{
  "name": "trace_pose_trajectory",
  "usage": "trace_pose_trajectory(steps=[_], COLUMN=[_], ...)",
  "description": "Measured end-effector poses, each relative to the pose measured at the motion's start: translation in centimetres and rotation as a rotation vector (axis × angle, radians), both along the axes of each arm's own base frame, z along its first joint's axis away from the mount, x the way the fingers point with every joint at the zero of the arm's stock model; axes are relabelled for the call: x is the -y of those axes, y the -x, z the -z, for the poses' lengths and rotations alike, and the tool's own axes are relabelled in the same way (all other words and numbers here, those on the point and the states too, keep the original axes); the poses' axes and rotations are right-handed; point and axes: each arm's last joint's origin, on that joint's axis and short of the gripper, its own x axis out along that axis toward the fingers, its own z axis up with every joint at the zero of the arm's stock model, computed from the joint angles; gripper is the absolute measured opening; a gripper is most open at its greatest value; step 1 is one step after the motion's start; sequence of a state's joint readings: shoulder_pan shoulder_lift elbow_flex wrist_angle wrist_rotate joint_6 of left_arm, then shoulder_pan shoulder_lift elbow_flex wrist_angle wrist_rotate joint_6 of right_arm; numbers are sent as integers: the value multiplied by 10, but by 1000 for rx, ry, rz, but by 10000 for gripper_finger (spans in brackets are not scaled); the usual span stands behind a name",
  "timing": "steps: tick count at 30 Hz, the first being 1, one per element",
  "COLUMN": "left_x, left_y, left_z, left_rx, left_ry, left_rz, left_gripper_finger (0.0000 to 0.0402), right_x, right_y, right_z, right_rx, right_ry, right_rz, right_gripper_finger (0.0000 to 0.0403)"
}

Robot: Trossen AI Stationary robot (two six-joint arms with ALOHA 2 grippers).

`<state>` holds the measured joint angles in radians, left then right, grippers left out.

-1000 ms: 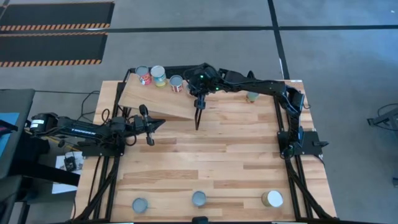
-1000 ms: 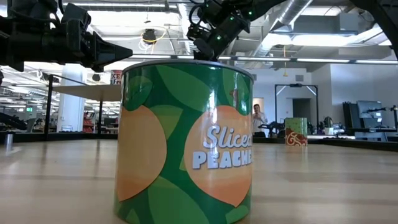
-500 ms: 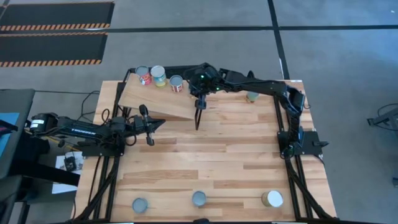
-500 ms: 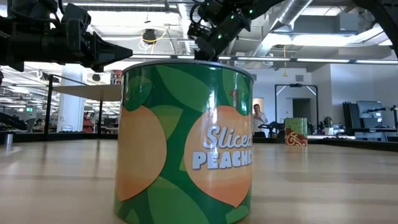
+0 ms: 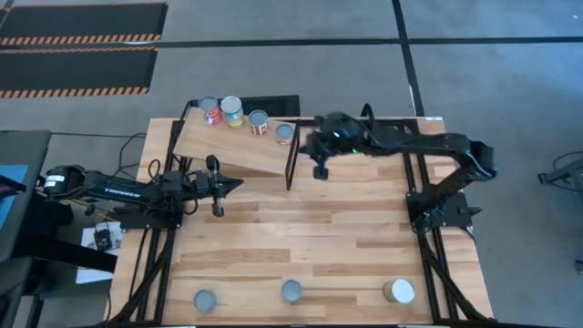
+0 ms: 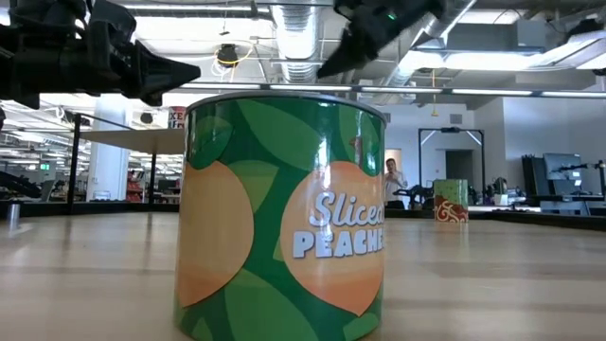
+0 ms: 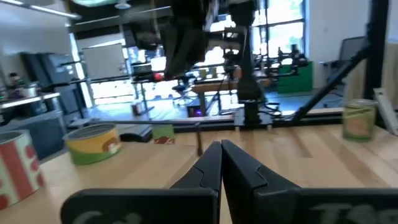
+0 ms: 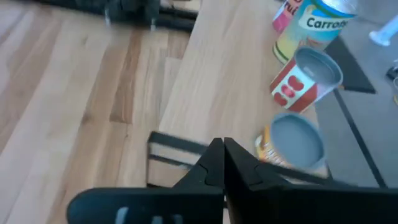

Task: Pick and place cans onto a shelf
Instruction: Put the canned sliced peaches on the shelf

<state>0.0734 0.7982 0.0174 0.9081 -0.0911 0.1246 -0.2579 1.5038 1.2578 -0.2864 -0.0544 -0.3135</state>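
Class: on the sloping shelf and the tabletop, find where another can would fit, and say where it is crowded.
Free: the shelf's lower slope below the row of four cans, and the tabletop's middle between both claws and the three cans at the near edge. Crowded: the shelf's top edge.

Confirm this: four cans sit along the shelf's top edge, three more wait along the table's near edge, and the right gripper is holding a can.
One part is wrong. The right gripper holds nothing: the right wrist view shows its fingers shut together and empty, beside the shelf. The rest stands in the high view: four cans on the shelf, the newest at the row's end, and three along the near edge, one of them cream-topped.
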Motion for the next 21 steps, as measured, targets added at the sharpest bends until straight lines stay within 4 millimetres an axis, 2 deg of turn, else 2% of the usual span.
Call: trace_pose_trajectory(steps=[5,11,15,21], left_x=[1,2,7,27], left_y=[-1,-9,-14,-29], left_z=[-1,-4,-9,-22], left_rx=[-8,-97,-160,-239], left_ry=[-5,-4,-15,-61], left_rz=[27,40,81,212], left_gripper_finger=[0,0,0,0], right_x=[-15,-24,-33,-44], right_y=[38,76,90,100], right_z=[34,64,85,113], right_rx=[135,128,133,294], right_ry=[-64,-124,-126,-135], right_rz=[33,128,123,84], right_gripper_finger=[9,13,7,9])
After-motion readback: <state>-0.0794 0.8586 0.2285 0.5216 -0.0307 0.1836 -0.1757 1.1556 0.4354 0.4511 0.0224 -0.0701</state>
